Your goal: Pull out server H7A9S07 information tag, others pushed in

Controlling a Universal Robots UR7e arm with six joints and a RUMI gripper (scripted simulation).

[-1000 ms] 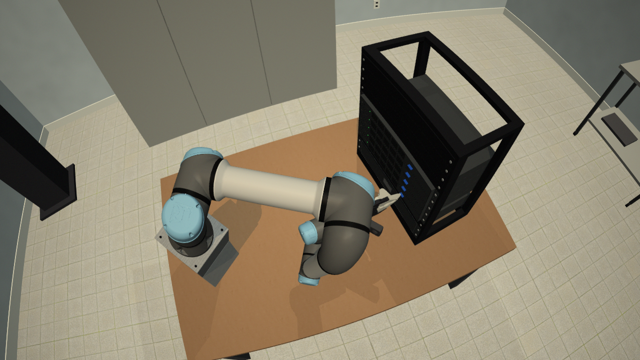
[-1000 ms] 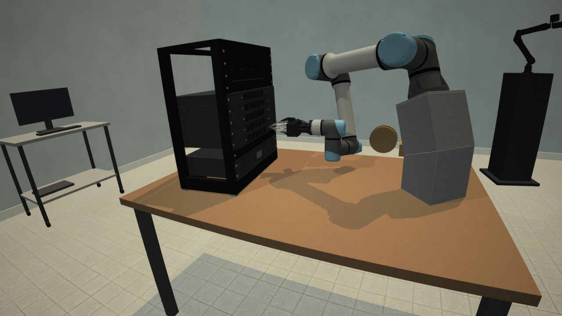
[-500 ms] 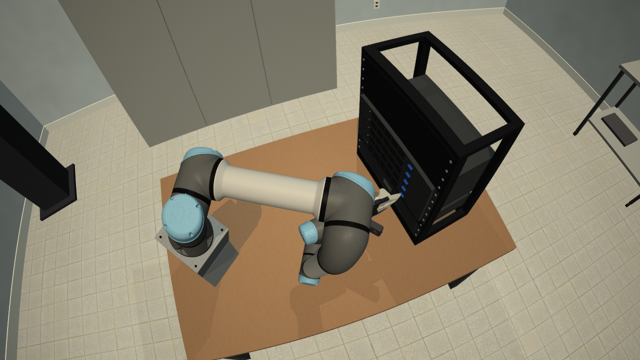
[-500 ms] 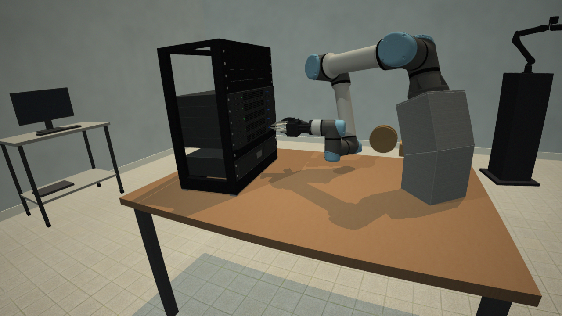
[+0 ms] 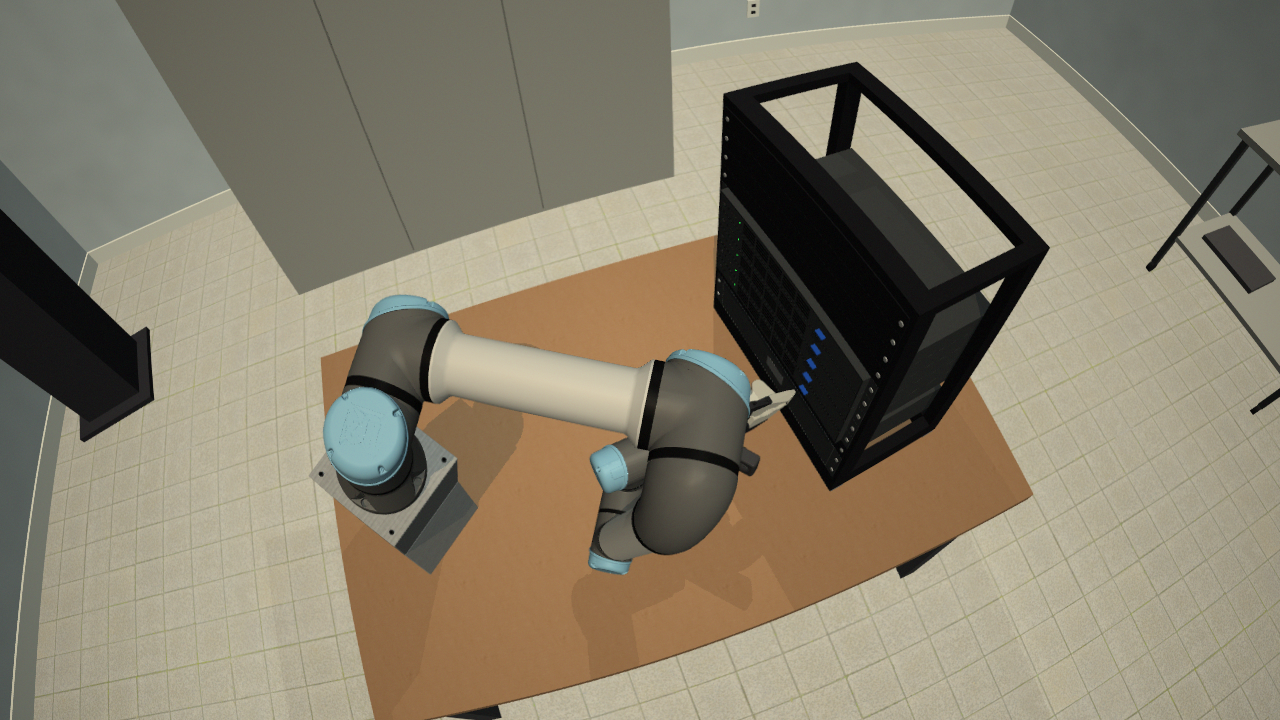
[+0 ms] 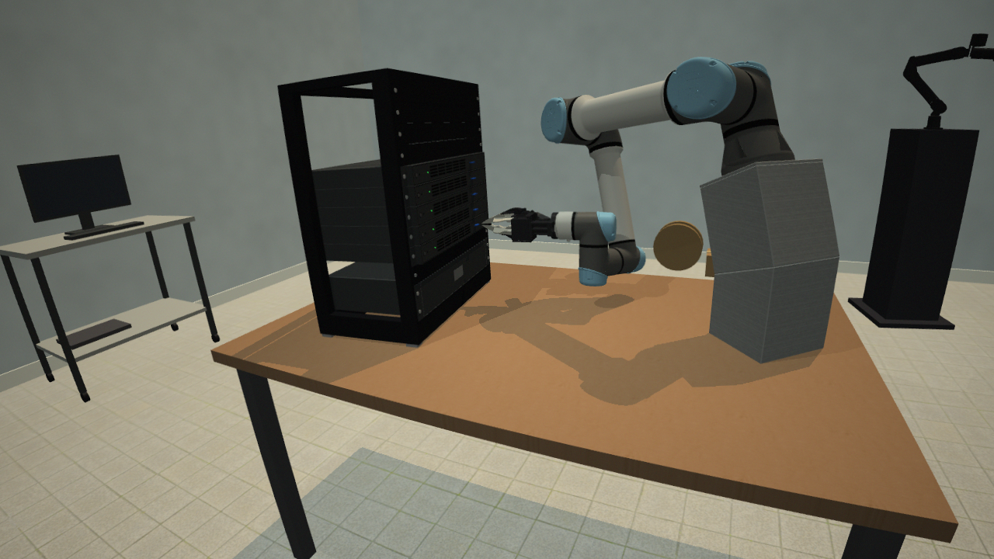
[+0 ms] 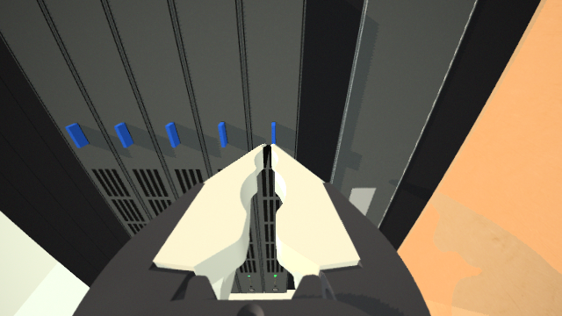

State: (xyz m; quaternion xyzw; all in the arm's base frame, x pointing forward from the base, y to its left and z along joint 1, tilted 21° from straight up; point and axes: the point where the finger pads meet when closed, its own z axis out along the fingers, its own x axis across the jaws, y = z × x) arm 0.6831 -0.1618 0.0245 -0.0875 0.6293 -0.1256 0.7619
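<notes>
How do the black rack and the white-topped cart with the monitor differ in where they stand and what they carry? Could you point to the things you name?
The black rack (image 5: 984,214) (image 6: 387,208) stands on the tabletop; the cart (image 6: 60,299) stands on the floor.
The rack holds servers stacked behind its front; the cart carries a monitor (image 6: 74,187) and keyboard (image 6: 104,229) on top.
Both are upright, with open sides and dark uprights.

Table top (image 5: 537,617) (image 6: 556,389): brown, wood-like, smooth, matt. Pedestal (image 5: 438,528) (image 6: 771,299): grey brushed metal look. 5 blue tabs (image 7: 173,134): smooth, plastic-looking.
</notes>
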